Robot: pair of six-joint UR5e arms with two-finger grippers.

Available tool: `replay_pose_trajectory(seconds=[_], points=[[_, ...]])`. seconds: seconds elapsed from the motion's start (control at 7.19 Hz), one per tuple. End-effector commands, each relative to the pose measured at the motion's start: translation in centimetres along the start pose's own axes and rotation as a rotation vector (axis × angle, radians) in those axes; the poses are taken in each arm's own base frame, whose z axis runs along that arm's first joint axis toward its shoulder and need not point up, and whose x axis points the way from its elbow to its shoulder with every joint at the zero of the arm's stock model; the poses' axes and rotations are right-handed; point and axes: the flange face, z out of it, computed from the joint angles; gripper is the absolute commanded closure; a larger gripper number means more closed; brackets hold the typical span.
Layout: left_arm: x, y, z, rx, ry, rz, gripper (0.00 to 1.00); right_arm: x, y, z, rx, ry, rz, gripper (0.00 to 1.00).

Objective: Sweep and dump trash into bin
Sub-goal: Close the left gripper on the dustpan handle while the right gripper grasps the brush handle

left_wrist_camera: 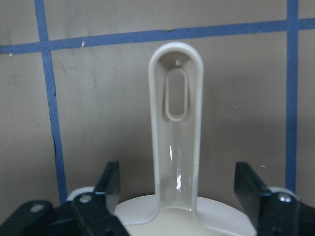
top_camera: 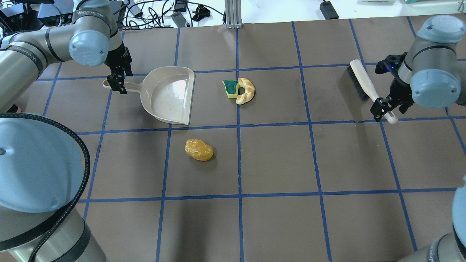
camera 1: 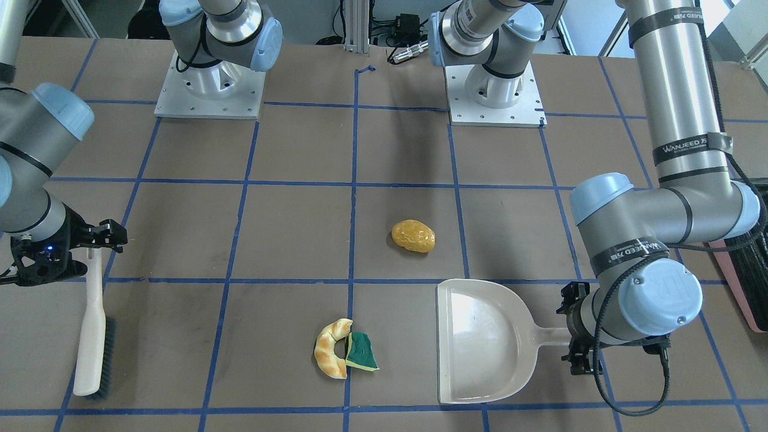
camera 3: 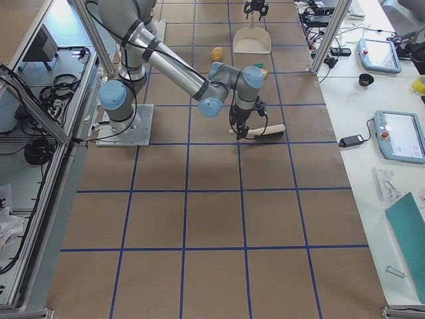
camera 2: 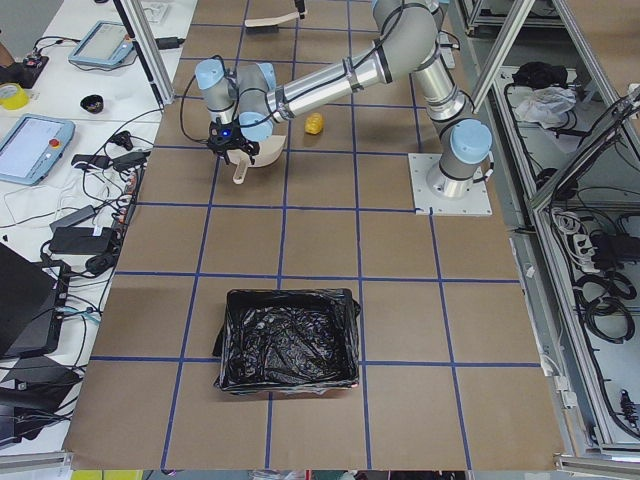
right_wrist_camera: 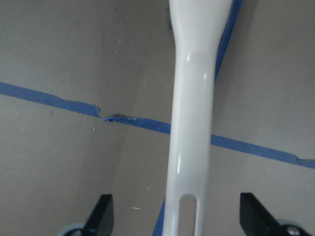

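The yellow-orange potato lump (top_camera: 198,149) lies near the table's middle. The tan croissant (top_camera: 245,91) and the green-and-yellow sponge wedge (top_camera: 230,88) lie touching, farther from the robot. My left gripper (top_camera: 118,82) is open, its fingers (left_wrist_camera: 109,181) apart on either side of the beige dustpan's handle (left_wrist_camera: 176,147). The dustpan (top_camera: 171,96) rests flat, its mouth toward the sponge. My right gripper (top_camera: 384,105) is open over the handle (right_wrist_camera: 192,123) of a white brush (top_camera: 364,83) that lies on the table. The black-lined bin (camera 2: 288,340) stands at the table's left end.
Blue tape lines grid the brown table (top_camera: 276,163). The two arm bases (camera 1: 210,90) stand at the robot's side. Cables and gear (top_camera: 174,11) lie past the far edge.
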Motion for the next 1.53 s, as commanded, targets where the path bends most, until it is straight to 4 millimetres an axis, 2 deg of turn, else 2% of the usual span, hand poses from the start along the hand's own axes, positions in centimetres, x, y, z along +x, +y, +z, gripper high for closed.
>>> replay_pose_trajectory(seconds=[0.0, 0.14, 0.42, 0.56, 0.69, 0.83, 0.97, 1.11, 1.25, 1.39], points=[[-0.7, 0.1, 0.2, -0.004, -0.010, -0.016, 0.28, -0.3, 0.1, 0.6, -0.001, -0.012, -0.001, 0.09], [-0.4, 0.0, 0.3, 0.000, 0.013, -0.021, 0.36, -0.3, -0.1, 0.4, 0.014, -0.018, -0.001, 0.09], [0.2, -0.2, 0.7, 0.006, 0.045, -0.028, 0.41, 0.2, -0.8, 0.1, 0.070, 0.013, 0.009, 0.09], [0.2, -0.3, 0.6, 0.004, 0.052, -0.031, 0.51, 0.4, -1.2, 0.4, 0.087, 0.027, 0.011, 0.09], [0.2, -0.3, 0.6, 0.001, 0.054, -0.031, 0.68, 0.4, -1.3, 1.2, 0.076, 0.018, 0.036, 0.10], [0.2, -0.3, 0.7, -0.001, 0.053, -0.031, 0.81, 0.4, -1.3, 1.3, 0.072, 0.015, 0.046, 0.10], [-0.1, -0.2, 1.1, -0.001, 0.043, -0.029, 0.83, 0.3, -1.2, 1.2, 0.071, 0.016, 0.049, 0.11], [-0.2, -0.1, 1.4, 0.000, 0.046, -0.027, 0.82, 0.3, -1.0, 0.7, 0.077, 0.022, 0.047, 0.12], [-0.3, -0.3, 1.9, 0.009, 0.055, -0.027, 0.64, 0.3, -1.0, 0.8, 0.073, 0.019, 0.050, 0.19], [-0.3, -0.4, 2.1, 0.011, 0.062, -0.028, 0.65, 0.3, -1.0, 0.6, 0.077, 0.022, 0.050, 0.22]])
